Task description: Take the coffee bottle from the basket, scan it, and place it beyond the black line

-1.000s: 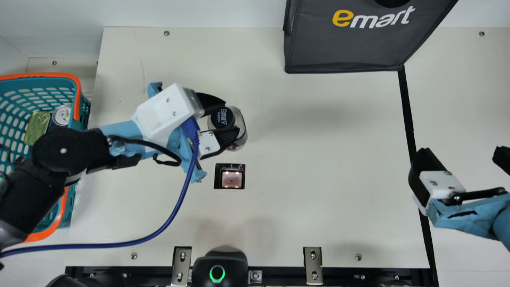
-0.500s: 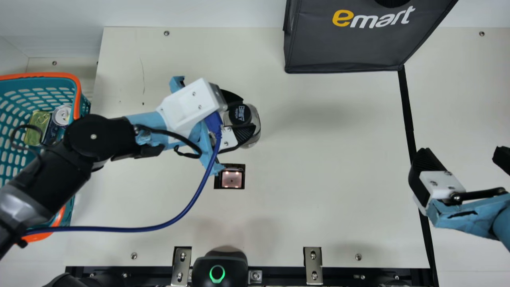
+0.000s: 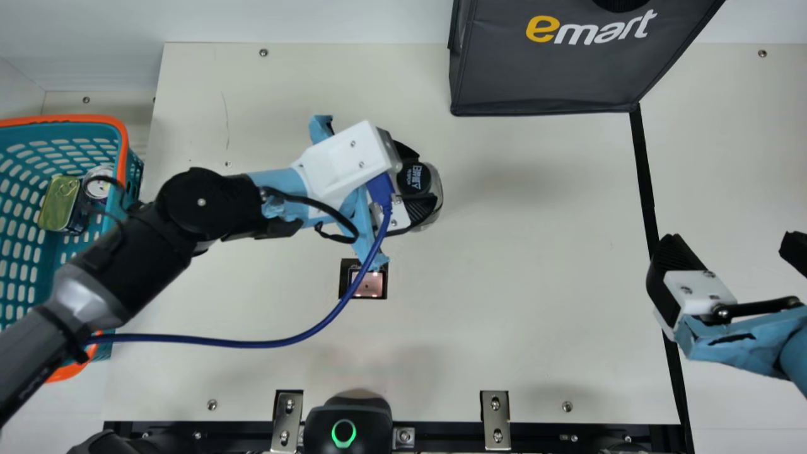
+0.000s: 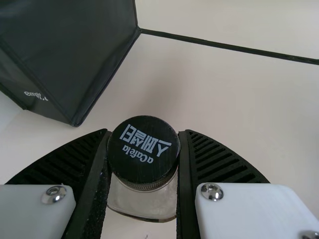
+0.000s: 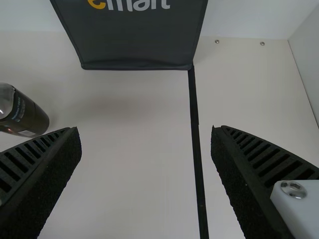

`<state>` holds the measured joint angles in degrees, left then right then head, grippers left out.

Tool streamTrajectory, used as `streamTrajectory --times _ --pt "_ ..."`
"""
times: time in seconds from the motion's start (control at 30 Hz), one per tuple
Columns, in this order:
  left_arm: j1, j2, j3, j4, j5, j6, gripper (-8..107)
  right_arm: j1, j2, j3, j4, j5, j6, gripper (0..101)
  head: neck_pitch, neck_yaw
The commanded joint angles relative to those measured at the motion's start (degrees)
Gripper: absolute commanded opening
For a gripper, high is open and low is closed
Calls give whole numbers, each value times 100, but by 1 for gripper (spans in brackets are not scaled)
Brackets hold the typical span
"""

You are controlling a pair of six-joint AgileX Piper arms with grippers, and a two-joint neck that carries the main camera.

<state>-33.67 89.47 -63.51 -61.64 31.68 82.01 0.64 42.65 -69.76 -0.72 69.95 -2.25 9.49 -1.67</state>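
With my left gripper I have the bottle at its cap end, the jaws closed in on it from both sides. It is beyond and a little to the right of the scanner and left of the black line, nearer than the bag. My right gripper is at the right by the line, jaws wide apart and holding nothing. Two cans sit in the basket at the left.

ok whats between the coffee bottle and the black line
Just bare cream tabletop, in the main view, from the coffee bottle in the left claw across to the black line.
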Motion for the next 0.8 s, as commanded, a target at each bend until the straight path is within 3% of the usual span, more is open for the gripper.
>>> streamTrajectory --times 0.0,0.67,0.73,0.77 --pt "-54 67 -44 -10 -38 5 10 0 0 0 0 0 0 91 -157 9" --pt "-410 689 -367 -129 -443 176 11 0 0 0 0 5 0 91 -157 9" --pt "-423 714 -368 -132 -460 188 17 0 0 0 0 5 0 91 -157 9" --pt "-432 726 -368 -135 -469 192 11 0 0 0 0 5 0 91 -157 9"
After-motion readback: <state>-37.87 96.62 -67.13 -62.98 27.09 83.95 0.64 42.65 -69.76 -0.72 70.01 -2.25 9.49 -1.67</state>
